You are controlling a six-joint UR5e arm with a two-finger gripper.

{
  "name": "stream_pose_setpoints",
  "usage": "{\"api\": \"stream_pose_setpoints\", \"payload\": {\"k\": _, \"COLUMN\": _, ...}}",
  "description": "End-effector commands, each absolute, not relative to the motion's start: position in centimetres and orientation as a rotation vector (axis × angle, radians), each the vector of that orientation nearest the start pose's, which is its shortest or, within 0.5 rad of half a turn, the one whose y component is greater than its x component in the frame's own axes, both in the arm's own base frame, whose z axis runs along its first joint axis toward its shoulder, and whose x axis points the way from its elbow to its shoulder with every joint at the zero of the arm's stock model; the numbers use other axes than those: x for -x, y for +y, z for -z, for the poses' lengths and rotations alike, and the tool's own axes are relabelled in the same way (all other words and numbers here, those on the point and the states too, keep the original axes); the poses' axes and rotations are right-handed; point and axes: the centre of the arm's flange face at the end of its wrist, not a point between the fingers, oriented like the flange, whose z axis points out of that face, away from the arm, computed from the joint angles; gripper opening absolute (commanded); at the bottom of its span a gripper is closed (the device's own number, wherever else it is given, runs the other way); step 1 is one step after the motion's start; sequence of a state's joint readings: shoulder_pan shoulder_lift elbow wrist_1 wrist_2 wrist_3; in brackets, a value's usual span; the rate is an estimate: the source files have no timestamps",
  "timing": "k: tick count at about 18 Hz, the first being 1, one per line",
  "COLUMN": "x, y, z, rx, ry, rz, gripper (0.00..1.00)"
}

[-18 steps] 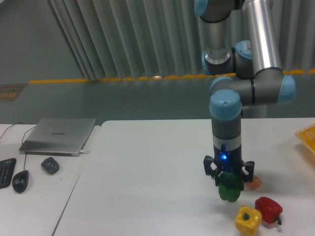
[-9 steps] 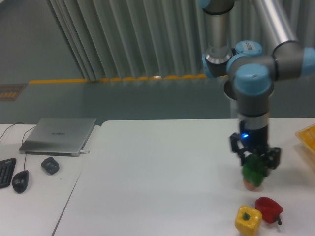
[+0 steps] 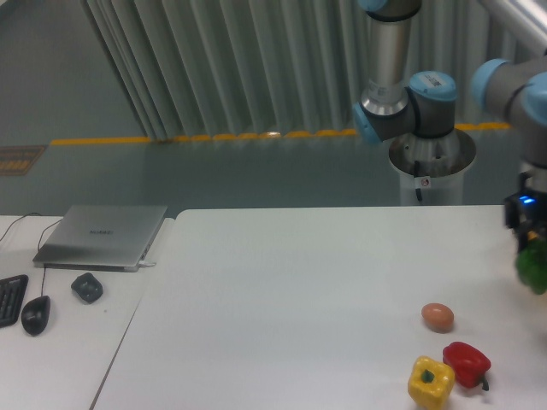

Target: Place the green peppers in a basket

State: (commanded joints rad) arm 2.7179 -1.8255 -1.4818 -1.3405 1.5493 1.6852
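On table: egg (image 3: pixel 438 317), red pepper (image 3: pixel 467 364) touching yellow pepper (image 3: pixel 430 382).

the arm (image 3: pixel 410 94) reaches to the right edge, gripper (image 3: pixel 532 248) pointing down, jaws mostly out of frame.

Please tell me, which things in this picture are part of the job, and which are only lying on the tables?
Part of the job:
green pepper, at the right edge of the picture
gripper above it, mostly cut off
The basket is mostly hidden behind them.

Only lying about:
red pepper
yellow pepper
egg
laptop
mouse
keyboard
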Motion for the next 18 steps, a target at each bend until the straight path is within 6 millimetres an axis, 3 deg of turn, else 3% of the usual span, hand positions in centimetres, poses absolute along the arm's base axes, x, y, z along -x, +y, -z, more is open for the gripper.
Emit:
{"api": "stream_pose_setpoints", "payload": {"k": 3, "x": 50.9, "y": 33.4, "z": -41.5, "rx": 2.959, "ry": 0.975, "rz": -0.039, "gripper": 0.45}}
{"api": "stream_pose_setpoints", "payload": {"k": 6, "x": 52.0, "y": 31.3, "z": -41.1, "rx": 2.924, "ry": 1.086, "rz": -0.021, "gripper": 0.46}}
{"api": "stream_pose_setpoints", "payload": {"k": 9, "x": 52.5, "y": 29.4, "z": -39.5, "rx": 2.89, "ry": 1.184, "rz": 0.023, "gripper": 0.69}}
{"api": "stream_pose_setpoints", "payload": {"k": 11, "x": 52.2, "y": 29.8, "z": -39.2, "rx": 2.887, "ry": 1.193, "rz": 0.029, "gripper": 1.0}}
{"api": "stream_pose_setpoints", "payload": {"k": 18, "x": 51.8, "y": 30.1, "z": -39.6, "rx": 2.925, "ry": 1.069, "rz": 0.022, "gripper": 1.0}}
